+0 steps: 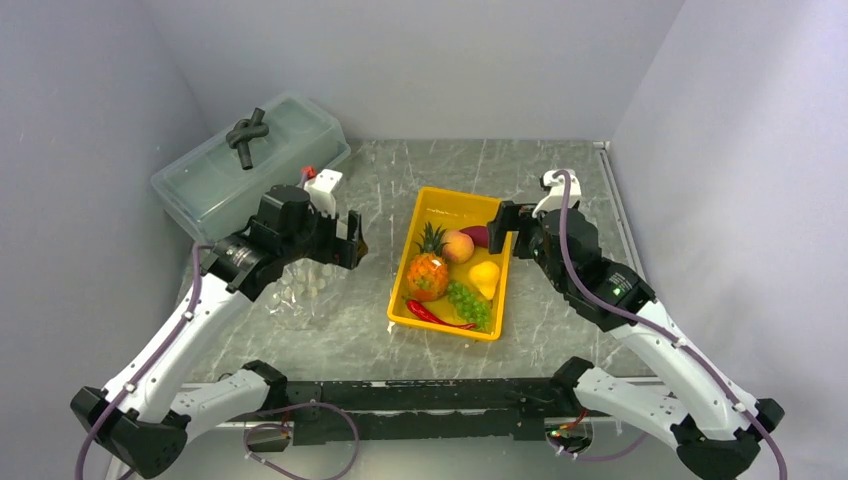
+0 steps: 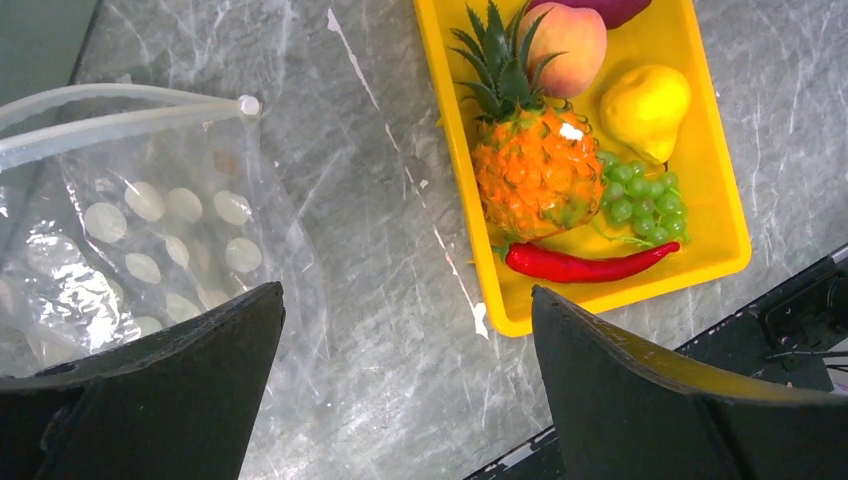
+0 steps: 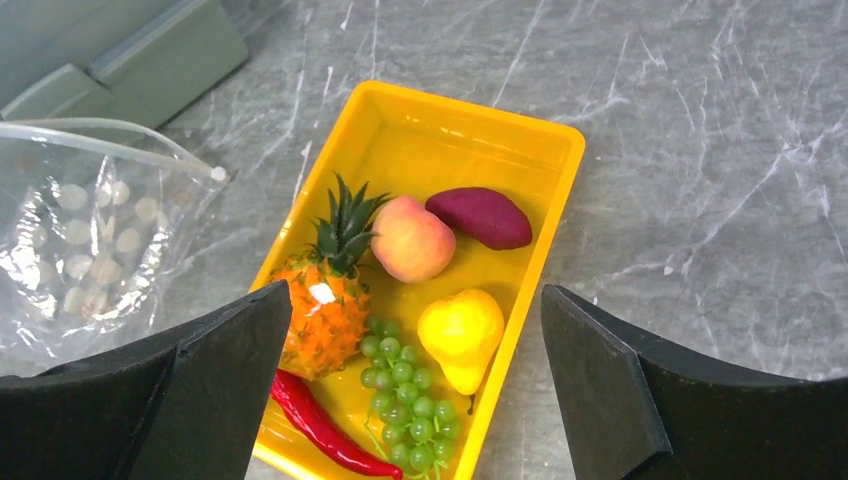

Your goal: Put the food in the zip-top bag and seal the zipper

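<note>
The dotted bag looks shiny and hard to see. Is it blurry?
Left wrist view: the zip-top bag is sharp, with pale glare on its creases; right wrist view: sharp too, its crinkles shining; top view: only small and faint, not blurred.

Food (image 1: 428,275): you are seeing six pieces, namely pineapple (image 3: 325,320), peach (image 3: 412,238), yellow fruit (image 3: 460,335), grape bunch (image 3: 405,400), red chili (image 3: 320,425), purple piece (image 3: 480,215).
Zip-top bag (image 3: 80,230): you are seeing one.
Yellow tray (image 3: 470,110): one.
Lidded box (image 1: 200,190): one.

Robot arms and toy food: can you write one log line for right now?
food: all in yellow tray | zip-top bag: left of tray, no food inside | left gripper: open, beside bag | right gripper: open, beside tray
</note>
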`<act>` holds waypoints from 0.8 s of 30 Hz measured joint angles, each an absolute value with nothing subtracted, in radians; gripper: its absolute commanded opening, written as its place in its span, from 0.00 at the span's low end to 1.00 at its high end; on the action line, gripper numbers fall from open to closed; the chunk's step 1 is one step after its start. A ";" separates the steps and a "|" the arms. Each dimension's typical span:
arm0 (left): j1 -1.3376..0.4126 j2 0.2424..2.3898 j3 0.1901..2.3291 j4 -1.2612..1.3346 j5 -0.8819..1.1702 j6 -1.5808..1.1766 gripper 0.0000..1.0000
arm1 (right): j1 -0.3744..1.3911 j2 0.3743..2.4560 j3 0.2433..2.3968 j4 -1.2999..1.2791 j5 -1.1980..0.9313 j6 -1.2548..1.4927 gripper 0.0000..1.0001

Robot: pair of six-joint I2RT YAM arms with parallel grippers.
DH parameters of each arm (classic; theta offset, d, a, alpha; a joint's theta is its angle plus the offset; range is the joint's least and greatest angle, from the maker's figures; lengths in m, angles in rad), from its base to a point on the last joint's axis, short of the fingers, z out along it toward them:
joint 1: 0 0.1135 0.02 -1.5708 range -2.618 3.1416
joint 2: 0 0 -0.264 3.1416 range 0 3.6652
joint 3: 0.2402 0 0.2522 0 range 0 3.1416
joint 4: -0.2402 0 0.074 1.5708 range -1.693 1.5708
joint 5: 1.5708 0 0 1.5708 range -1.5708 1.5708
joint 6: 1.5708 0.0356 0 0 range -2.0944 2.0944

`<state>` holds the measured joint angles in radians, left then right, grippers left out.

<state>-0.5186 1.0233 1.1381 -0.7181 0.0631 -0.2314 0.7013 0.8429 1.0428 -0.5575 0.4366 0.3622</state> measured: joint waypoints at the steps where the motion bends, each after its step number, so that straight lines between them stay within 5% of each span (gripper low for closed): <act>1: -0.519 1.015 1.127 -0.715 0.063 -0.231 0.99 | 0.701 0.850 1.047 -0.563 0.437 0.362 1.00; 24: -0.519 0.874 1.056 -0.706 -0.036 -0.268 0.98 | 0.708 1.019 1.064 -0.566 0.321 0.341 0.99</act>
<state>-0.5186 0.8742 1.0561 -0.7063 -0.0364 -0.2680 0.7078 1.0191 1.0641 -0.5663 0.3210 0.3412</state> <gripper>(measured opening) 0.988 0.992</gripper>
